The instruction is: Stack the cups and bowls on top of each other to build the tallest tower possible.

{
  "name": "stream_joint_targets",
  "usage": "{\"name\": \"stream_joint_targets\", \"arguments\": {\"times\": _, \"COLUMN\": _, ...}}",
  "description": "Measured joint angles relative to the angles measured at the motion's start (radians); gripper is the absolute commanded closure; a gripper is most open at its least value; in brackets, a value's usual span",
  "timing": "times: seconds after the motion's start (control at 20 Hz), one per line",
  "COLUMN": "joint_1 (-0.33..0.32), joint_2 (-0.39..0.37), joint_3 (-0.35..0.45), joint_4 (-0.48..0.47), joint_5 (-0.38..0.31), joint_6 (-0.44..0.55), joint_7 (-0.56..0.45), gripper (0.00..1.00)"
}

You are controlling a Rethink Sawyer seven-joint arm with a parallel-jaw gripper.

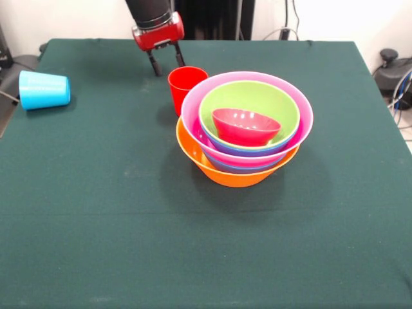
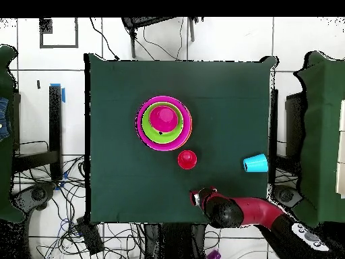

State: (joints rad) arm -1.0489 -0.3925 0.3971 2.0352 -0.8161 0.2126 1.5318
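Note:
The tower stands mid-table: the big orange bowl at the base, then blue, pink, purple and lime green bowls nested, with the small red bowl on top. It also shows in the overhead view. A red cup stands upright just behind the tower's left side, also in the overhead view. A light blue cup lies on its side at the table's left edge, also in the overhead view. My gripper is open and empty, just behind the red cup. The lime green cup is out of view.
The green-clothed table has its edges near the blue cup. Cables and grey equipment lie beyond the table's right side.

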Motion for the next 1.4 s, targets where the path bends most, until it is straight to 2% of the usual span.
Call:
{"name": "stream_joint_targets", "arguments": {"times": 0.55, "joint_1": -0.006, "joint_2": 0.001, "joint_3": 0.005, "joint_4": 0.001, "joint_5": -0.001, "joint_6": 0.001, "joint_7": 0.000, "gripper": 0.00}}
{"name": "stream_joint_targets", "arguments": {"times": 0.9, "joint_1": 0.081, "joint_2": -0.025, "joint_3": -0.038, "joint_4": -0.004, "joint_5": -0.001, "joint_6": 0.002, "joint_7": 0.000, "gripper": 0.00}}
{"name": "stream_joint_targets", "arguments": {"times": 0.95, "joint_1": 0.121, "joint_2": -0.037, "joint_3": -0.057, "joint_4": -0.003, "joint_5": -0.001, "joint_6": 0.002, "joint_7": 0.000, "gripper": 0.00}}
{"name": "stream_joint_targets", "arguments": {"times": 1.15, "joint_1": 0.194, "joint_2": -0.069, "joint_3": -0.104, "joint_4": 0.006, "joint_5": -0.001, "joint_6": 0.002, "joint_7": 0.000, "gripper": 0.00}}
{"name": "stream_joint_targets", "arguments": {"times": 1.4, "joint_1": 0.248, "joint_2": -0.115, "joint_3": -0.170, "joint_4": 0.038, "joint_5": 0.000, "joint_6": -0.006, "joint_7": 0.015, "gripper": 0.00}}
